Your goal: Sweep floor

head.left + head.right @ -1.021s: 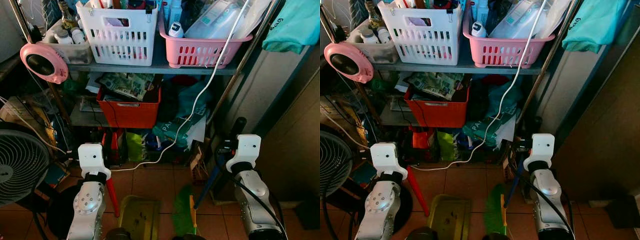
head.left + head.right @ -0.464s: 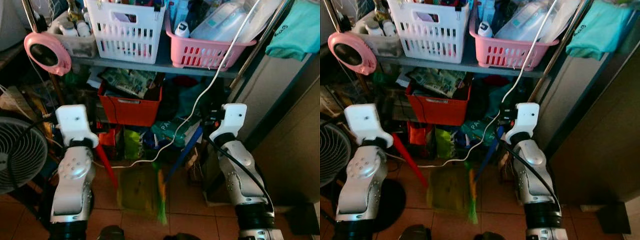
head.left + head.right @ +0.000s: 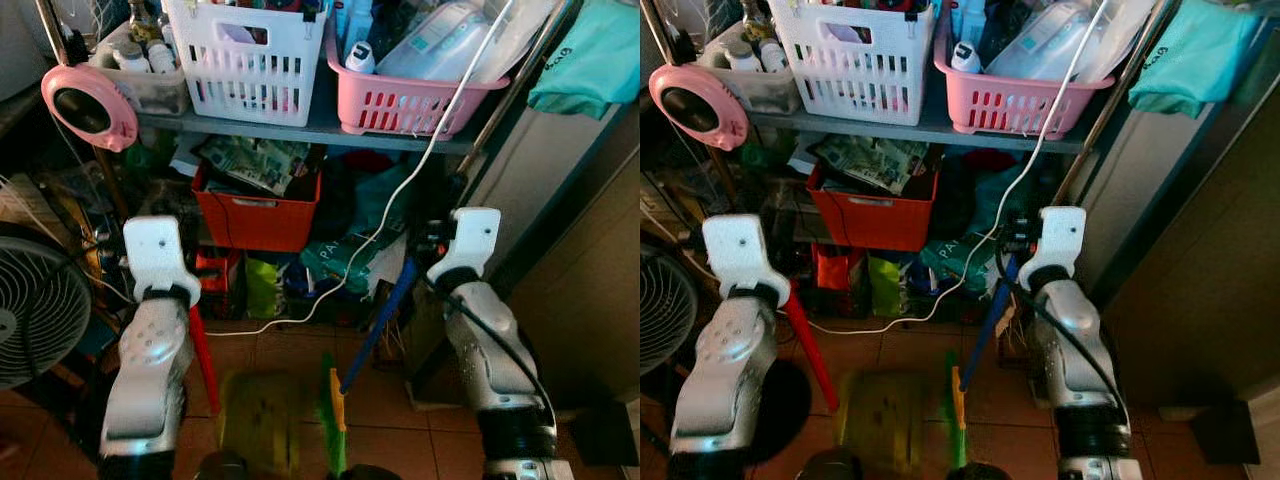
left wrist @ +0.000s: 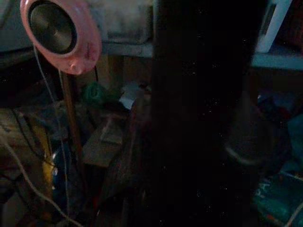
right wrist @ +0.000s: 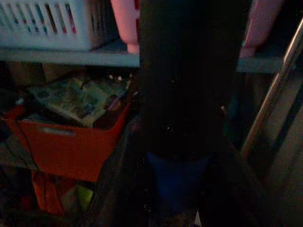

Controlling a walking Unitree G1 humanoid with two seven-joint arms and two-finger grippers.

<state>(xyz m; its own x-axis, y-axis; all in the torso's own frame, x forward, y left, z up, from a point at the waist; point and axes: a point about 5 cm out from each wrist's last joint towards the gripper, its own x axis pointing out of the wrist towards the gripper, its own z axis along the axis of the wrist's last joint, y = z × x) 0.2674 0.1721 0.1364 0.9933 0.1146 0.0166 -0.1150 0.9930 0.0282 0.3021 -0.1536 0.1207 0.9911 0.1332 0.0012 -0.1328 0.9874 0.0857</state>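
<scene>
We are facing a cluttered metal shelf rack (image 3: pixel 300 130) that is carrying a white basket (image 3: pixel 245 55) and a pink basket (image 3: pixel 400 95) on its upper board, with a red bin (image 3: pixel 258 215) sitting on the level below. A fan (image 3: pixel 40 320) is standing at our left on the tiled floor (image 3: pixel 290 350), and a pink round mirror (image 3: pixel 88 105) is hanging off the rack's left post. We are holding the broom's blue handle (image 3: pixel 375 325) up at the right gripper (image 3: pixel 428 250), which is clamped on it, and its green bristles (image 3: pixel 330 420) are reaching down to the floor. Our left gripper (image 3: pixel 135 270) is closed on the red handle (image 3: pixel 203 355) of the dustpan, whose yellow-green pan (image 3: pixel 258 425) is showing blurred just beside the bristles.
</scene>
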